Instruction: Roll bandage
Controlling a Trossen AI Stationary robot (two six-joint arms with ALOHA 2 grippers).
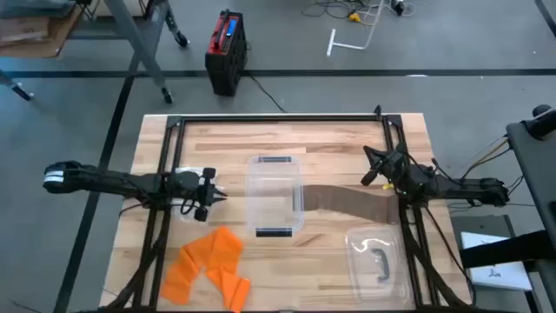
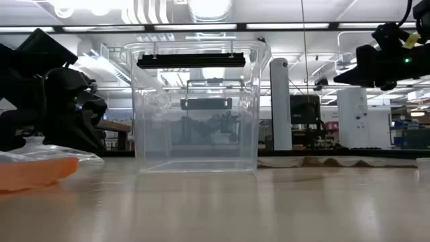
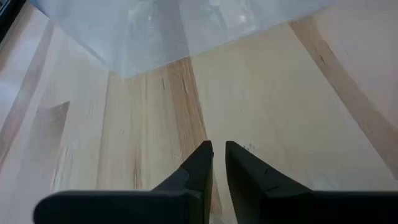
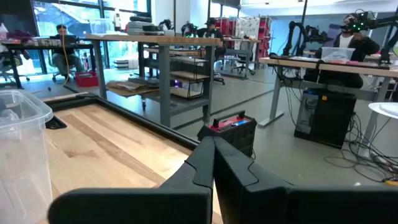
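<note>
Rolling not begun, by my reading. Brown bandage lies flat on the worktop, between clear bin and right end effector, which is raised, closed, empty. Left end effector nearly closed, empty. Next: grasp one end. The bandage's bin-side end is unclear.

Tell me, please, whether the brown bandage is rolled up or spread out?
Spread out: the brown bandage lies flat as a long strip on the table, from the clear container toward the right gripper.
</note>
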